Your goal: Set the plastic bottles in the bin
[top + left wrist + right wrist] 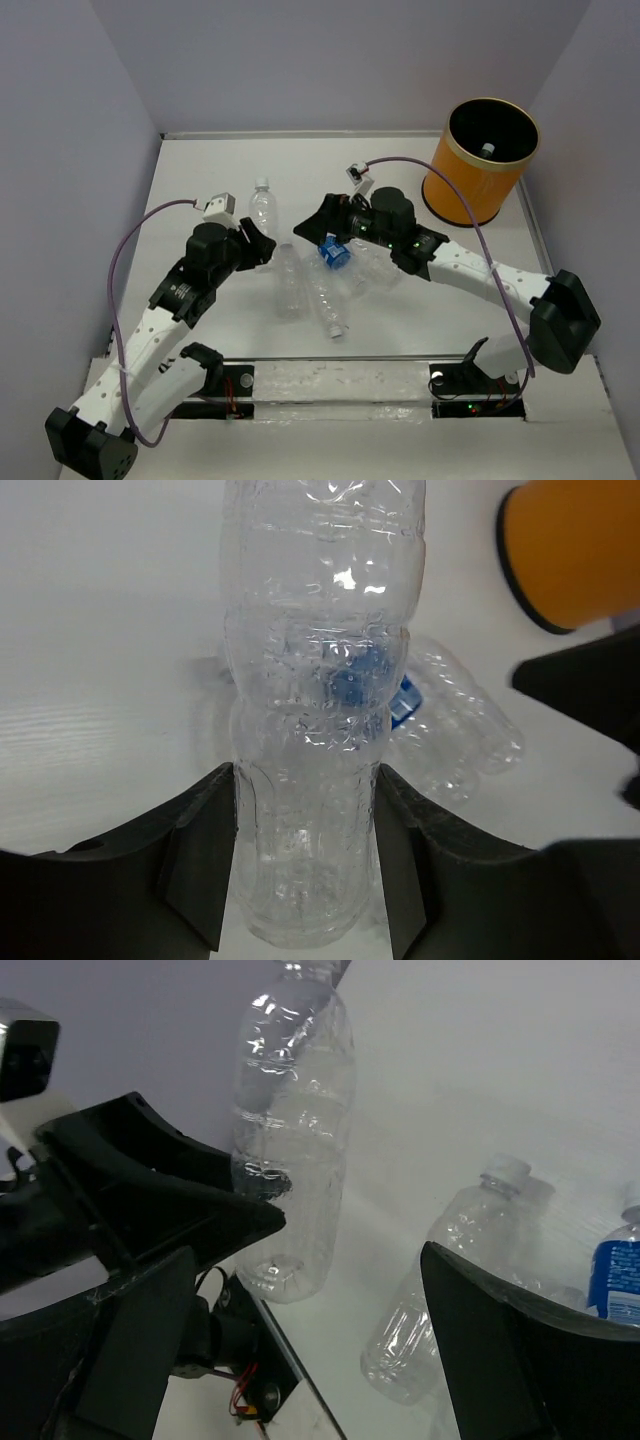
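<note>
The white counter (pixel 200 180) has the orange-yellow cylindrical bin (pixel 470 190) at its far right corner, and one white cap (pixel 487 150) shows against the bin's black inside. The left gripper (pixel 305 780) pinches a clear crinkly plastic bottle (pixel 320 680) near its base, with a finger pressed to each side. Whether the bottle has left the counter I cannot tell. The right gripper (pixel 318 220) is spread wide and holds nothing, and it faces that bottle from just beside it. Between the arms more clear bottles (pixel 288 285) and a blue-labelled bottle (pixel 333 252) lie close together.

The bin is well apart from the left arm and on the right arm's side, so the step probably calls for a handover. The right gripper would do best to close on the bottle's upper body, clear of the left fingers. It should squeeze gently, since such thin plastic likely buckles and slips. The left gripper should let go only once that hold is firm. The carry then needs enough height to clear the bin's wall.
</note>
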Tool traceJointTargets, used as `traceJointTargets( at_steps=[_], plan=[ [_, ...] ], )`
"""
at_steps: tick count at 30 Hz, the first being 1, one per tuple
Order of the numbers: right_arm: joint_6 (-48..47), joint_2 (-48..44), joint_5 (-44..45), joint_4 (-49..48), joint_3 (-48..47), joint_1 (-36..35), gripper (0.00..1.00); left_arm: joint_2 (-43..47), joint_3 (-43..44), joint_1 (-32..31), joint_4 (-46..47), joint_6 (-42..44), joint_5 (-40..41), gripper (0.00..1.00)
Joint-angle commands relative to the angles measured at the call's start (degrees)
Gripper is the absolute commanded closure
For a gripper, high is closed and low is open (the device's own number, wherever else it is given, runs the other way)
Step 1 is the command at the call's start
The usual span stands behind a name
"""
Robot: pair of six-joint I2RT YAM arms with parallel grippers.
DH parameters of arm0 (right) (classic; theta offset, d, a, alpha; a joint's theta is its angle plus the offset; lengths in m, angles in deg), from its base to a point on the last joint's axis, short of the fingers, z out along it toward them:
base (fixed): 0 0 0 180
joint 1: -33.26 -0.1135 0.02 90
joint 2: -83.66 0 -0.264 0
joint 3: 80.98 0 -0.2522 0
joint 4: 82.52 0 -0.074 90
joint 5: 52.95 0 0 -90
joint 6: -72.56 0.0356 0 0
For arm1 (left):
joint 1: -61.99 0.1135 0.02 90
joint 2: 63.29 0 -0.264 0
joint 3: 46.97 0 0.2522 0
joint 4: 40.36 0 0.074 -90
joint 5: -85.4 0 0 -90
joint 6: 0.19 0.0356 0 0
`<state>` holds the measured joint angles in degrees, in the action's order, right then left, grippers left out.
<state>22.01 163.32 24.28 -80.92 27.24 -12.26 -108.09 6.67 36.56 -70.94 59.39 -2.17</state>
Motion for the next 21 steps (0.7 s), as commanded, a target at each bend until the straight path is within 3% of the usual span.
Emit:
traceJointTargets(
  at_steps=[1, 13, 16, 17, 18, 19, 21],
  plan=[
    [3.98, 3.30, -3.75, -6.91, -4.11, -2.73, 0.00, 4.09, -2.69, -0.32, 10.73, 2.64, -17.60, 0.49],
    [2.48, 7.97, -2.17, -4.27, -8.77, -3.35, 0.00, 5.77, -4.81, -0.23, 14.27, 6.16, -31.52, 0.50],
    [2.48, 8.76, -0.85, -4.45, -9.39, -3.35, 0.10, 6.03, -5.07, -0.32, 14.18, 6.07, -32.67, 0.47],
    [2.31, 8.85, -0.15, -4.36, -9.39, -3.35, 0.16, 6.12, -5.07, -0.23, 14.01, 5.98, -32.85, 0.44],
    [2.05, 8.67, 0.99, -4.36, -9.39, -3.35, 0.24, 6.30, -4.99, -0.23, 13.83, 5.98, -32.85, 0.34],
    [1.61, 7.72, 4.48, -3.75, -9.39, -3.35, 0.41, 6.39, -4.99, -0.32, 13.40, 5.89, -32.59, 0.25],
    [0.21, 6.31, 8.19, -3.13, -9.48, -3.35, 0.53, 6.83, -4.90, -0.32, 12.87, 5.37, -31.71, 0.03]
  ],
)
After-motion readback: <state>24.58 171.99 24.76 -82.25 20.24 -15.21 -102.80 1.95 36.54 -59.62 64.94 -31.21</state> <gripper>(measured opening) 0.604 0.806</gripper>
